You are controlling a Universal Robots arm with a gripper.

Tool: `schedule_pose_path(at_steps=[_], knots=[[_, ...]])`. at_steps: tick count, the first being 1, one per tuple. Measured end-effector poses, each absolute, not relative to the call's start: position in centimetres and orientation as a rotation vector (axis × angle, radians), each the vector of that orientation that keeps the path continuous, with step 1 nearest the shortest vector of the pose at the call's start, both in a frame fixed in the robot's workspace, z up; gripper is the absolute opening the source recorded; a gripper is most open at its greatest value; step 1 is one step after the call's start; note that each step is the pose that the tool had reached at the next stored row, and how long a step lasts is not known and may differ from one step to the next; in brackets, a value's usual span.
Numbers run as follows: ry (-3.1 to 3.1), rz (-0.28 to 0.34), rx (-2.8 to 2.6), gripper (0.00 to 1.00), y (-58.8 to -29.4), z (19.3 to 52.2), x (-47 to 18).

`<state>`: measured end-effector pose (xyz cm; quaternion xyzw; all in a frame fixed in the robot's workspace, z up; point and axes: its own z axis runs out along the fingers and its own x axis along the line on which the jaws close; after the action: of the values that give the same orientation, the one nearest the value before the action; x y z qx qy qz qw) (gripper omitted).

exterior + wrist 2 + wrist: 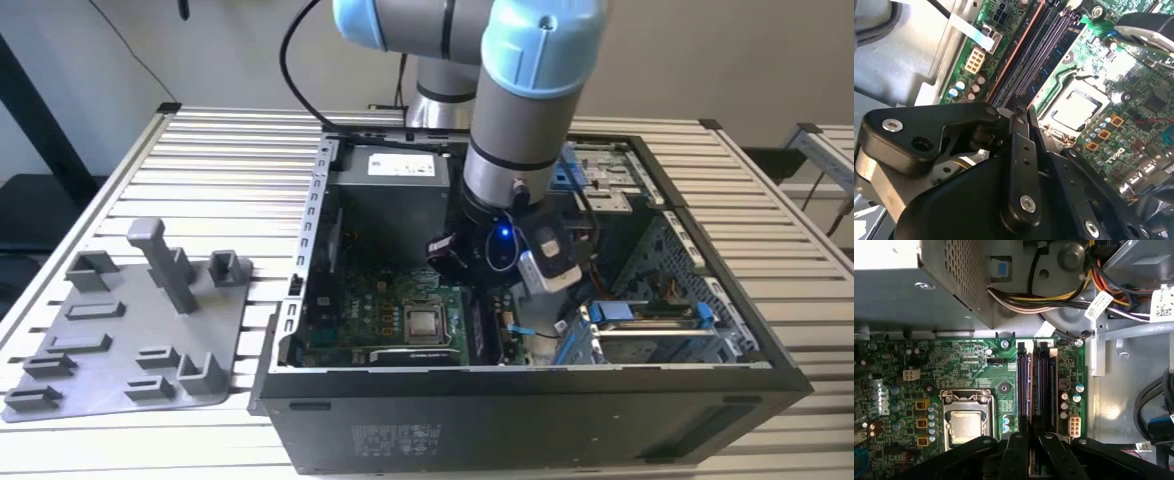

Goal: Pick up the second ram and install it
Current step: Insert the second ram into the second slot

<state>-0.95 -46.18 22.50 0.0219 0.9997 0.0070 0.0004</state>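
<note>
In the exterior view my arm reaches down into the open black computer case (534, 420), and my gripper (491, 295) hangs low over the green motherboard (387, 320). The second ram (1040, 390), a long dark strip, stands on edge in the memory slots beside the processor socket (966, 420). The middle of it runs in between my fingertips. In both wrist views my gripper (1035, 452) (1021, 112) is shut on the middle of the second ram (1054, 65), which carries small blue patches. A similar dark stick (1024, 390) sits in the neighbouring slot.
A grey tray (120, 350) with upright posts lies on the slatted table at the exterior view's left. Inside the case are the power supply box (904, 285), a bundle of coloured cables (1054, 295) and a drive cage (667, 320) at the exterior view's right.
</note>
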Motion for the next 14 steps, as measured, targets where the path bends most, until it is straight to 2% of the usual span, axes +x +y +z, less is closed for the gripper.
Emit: schedule_pose_path(at_steps=[14], knots=[[3.140,0.022,0.069,0.14,-46.58,21.94,-0.95]])
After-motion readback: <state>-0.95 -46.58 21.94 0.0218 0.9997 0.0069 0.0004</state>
